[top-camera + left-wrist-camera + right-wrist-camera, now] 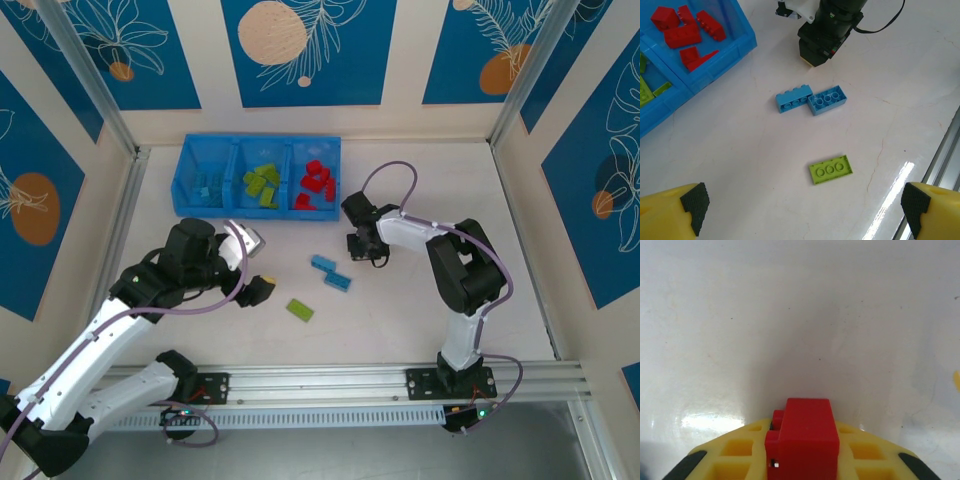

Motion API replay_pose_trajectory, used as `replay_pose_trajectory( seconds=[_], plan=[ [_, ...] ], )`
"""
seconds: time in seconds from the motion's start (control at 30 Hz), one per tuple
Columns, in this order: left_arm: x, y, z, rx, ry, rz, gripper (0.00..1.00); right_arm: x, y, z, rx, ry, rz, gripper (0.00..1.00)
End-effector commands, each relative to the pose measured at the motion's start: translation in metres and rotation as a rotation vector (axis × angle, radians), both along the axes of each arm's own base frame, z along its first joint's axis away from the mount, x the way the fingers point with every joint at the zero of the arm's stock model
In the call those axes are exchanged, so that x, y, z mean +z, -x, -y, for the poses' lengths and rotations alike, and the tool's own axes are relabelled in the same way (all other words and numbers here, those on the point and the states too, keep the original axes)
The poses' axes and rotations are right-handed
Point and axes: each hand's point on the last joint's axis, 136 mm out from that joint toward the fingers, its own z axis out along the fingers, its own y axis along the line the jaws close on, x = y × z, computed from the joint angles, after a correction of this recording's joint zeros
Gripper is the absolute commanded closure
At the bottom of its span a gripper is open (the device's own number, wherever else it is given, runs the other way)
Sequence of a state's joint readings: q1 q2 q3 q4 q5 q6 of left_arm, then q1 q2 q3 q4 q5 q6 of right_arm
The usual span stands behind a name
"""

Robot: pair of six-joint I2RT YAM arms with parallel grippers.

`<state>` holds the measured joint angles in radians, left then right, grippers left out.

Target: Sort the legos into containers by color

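The left gripper (pixel 804 204) hangs over the white table (pixel 420 320) with its yellow fingers (pixel 660 215) spread wide, only their black-padded tips showing in the bottom corners of its wrist view. To its right and a little nearer lies a flat lime green brick (pixel 830 169) with three rings on its upper face. In the overhead view its long axis runs from far left to near right. A little farther lie two light blue bricks (pixel 810 99), touching each other and lying on much the same diagonal. The farther one is tipped on its side with studs along one edge, and the nearer one shows three rings. To their right the right gripper (pixel 365 250) points down at the table, pinching a red brick (pixel 802 435) between its yellow fingers (pixel 885 455). That brick is blocky and smooth-faced with a small step on one side, and it points straight out from the fingers. Its rear end is cut off by the frame, and I cannot tell whether it touches the table. Farthest stands the bright blue tray (pixel 258 141), its three compartments in a row from left to right. Light blue pieces (pixel 208 185), hard to make out against the plastic, fill the left one. Lime green pieces (pixel 262 185) are in the middle one and red pieces (pixel 317 185) in the right.
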<state>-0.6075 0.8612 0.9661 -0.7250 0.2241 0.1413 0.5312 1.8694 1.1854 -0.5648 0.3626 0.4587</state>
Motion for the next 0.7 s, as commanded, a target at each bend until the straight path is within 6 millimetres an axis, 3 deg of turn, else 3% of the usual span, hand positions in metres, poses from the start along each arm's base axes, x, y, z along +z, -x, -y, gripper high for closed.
replay_pose_trajectory(
  seconds=[0.0,0.1,0.23,0.33,0.47,0.6,0.67],
  plan=[
    [-0.003,0.000,-0.001,0.000,-0.015,0.014,0.00,0.023,0.002,-0.011,0.007,-0.035,0.051,0.82],
    [-0.002,0.000,-0.002,0.000,-0.008,0.023,0.00,0.071,0.010,-0.023,0.016,-0.076,0.182,0.84],
    [0.003,-0.001,-0.004,0.011,-0.001,0.049,0.00,0.159,0.020,-0.068,0.106,-0.235,0.467,0.84],
    [0.003,-0.004,-0.007,0.034,-0.006,0.061,0.00,0.197,0.002,-0.084,0.120,-0.265,0.609,0.84],
    [-0.002,-0.006,-0.010,0.051,-0.030,0.061,0.00,0.204,-0.048,-0.102,0.135,-0.186,0.655,0.84],
    [-0.007,-0.011,-0.016,0.083,-0.064,0.070,0.00,0.176,-0.105,-0.125,0.158,-0.097,0.584,0.83],
    [-0.009,-0.013,-0.020,0.100,-0.082,0.073,0.00,0.172,-0.126,-0.134,0.161,-0.080,0.555,0.80]
  ],
)
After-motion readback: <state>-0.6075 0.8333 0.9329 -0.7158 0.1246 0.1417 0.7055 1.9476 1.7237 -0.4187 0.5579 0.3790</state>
